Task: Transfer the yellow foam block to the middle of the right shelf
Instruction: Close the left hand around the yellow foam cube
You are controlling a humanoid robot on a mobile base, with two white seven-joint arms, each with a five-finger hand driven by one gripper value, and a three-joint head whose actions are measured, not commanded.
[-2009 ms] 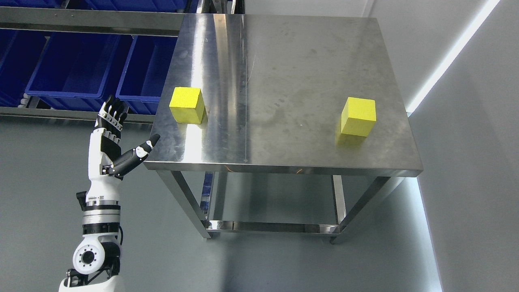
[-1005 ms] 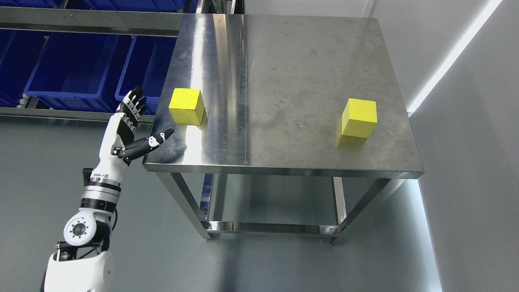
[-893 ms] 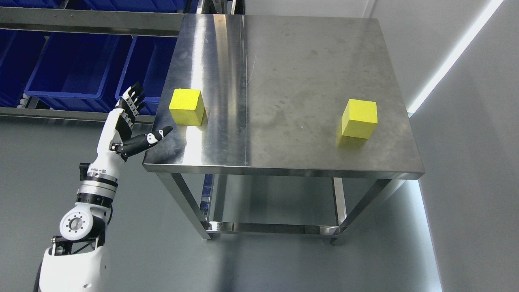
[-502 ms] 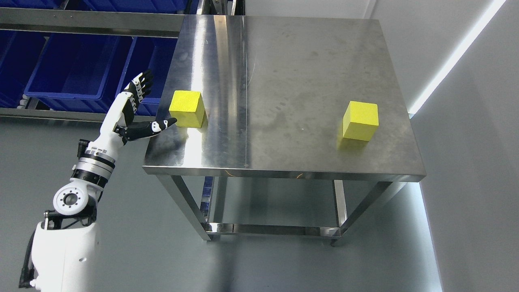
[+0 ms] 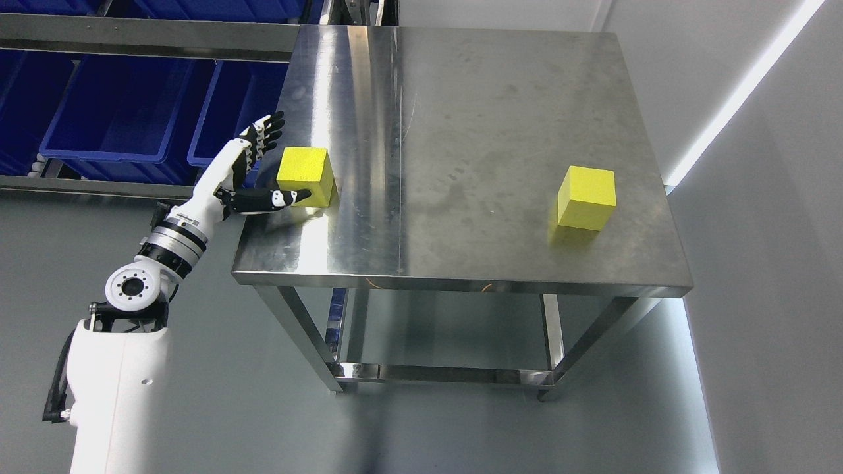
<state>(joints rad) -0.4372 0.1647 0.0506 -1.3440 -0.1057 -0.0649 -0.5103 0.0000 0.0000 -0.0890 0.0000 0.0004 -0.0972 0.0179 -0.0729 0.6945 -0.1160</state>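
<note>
Left hand, two yellow blocks

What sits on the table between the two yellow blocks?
Nothing. In the head view, the steel table is bare between the left yellow block and the right yellow block, apart from smudges and reflections.

Over the last two seconds the left hand has travelled from off the steel table's front-left corner up and across its left edge to the left yellow foam block. Its fingers, spread throughout, now reach past the block's far-left side, and the thumb has swung in to lie along the block's near face.
</note>
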